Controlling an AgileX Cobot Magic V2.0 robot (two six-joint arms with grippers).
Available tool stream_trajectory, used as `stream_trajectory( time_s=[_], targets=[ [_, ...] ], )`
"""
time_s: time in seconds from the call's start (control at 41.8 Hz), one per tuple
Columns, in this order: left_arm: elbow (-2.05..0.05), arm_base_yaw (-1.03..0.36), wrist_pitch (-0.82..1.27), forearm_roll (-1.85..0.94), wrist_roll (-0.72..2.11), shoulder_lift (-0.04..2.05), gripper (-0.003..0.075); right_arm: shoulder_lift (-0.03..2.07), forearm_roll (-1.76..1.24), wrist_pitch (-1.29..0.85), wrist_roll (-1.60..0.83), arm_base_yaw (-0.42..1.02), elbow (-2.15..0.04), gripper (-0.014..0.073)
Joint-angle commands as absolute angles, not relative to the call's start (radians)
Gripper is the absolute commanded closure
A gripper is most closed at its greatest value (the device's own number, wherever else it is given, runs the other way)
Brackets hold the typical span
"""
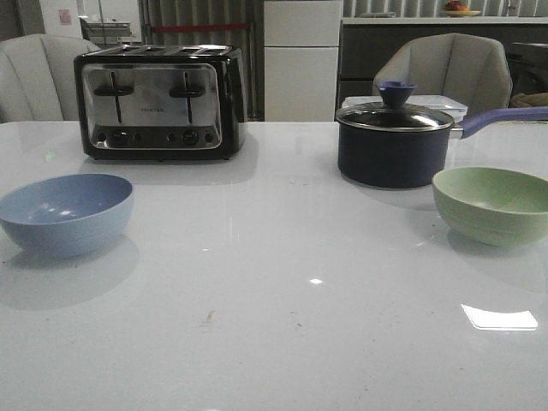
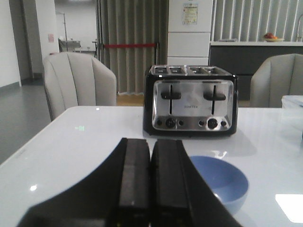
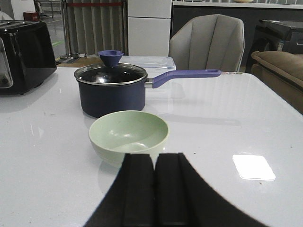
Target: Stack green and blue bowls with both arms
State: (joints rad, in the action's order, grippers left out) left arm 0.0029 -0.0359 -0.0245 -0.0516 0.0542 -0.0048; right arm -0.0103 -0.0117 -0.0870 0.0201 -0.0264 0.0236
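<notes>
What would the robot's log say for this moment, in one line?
stage: not started | pale blue round bowl: table, left | pale green round bowl: right, apart | left gripper: shut | right gripper: shut

We see a pale blue bowl [image 1: 66,213], a sage green bowl [image 1: 494,204], a black-and-chrome toaster [image 1: 157,103], and a navy saucepan [image 1: 394,142] (purple handle and knob) on a glossy white table [image 1: 274,342].

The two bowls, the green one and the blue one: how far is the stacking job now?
Nothing looks done yet. The pale blue round bowl sits on the left of the white table, the pale green round bowl far to the right, each empty and apart. Nothing is in hand: the left pincer and the right pincer are both shut and hold nothing. Left to do: grasp a bowl, carry it, and nest it in the other.
</notes>
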Motion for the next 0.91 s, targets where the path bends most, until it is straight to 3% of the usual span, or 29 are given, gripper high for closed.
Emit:
stream_trajectory(
  time_s=[0.0, 0.239, 0.551, 0.886],
  targets=[
    [-0.047, -0.043, -0.156, -0.058, 0.048, -0.023, 0.0627, -0.029, -0.014, -0.015, 0.019, -0.024, -0.063, 0.0536],
    [-0.296, -0.043, -0.05, -0.058, 0.048, 0.0, 0.0627, 0.01, -0.013, -0.137, 0.019, -0.024, -0.335, 0.0536],
    [-0.644, -0.043, 0.251, -0.058, 0.048, 0.185, 0.0627, 0.238, -0.013, -0.375, 0.019, -0.024, -0.652, 0.0536],
    [-0.687, -0.043, 0.536, -0.058, 0.048, 0.378, 0.0627, 0.456, -0.013, -0.64, 0.019, -0.024, -0.689, 0.0536]
  ],
)
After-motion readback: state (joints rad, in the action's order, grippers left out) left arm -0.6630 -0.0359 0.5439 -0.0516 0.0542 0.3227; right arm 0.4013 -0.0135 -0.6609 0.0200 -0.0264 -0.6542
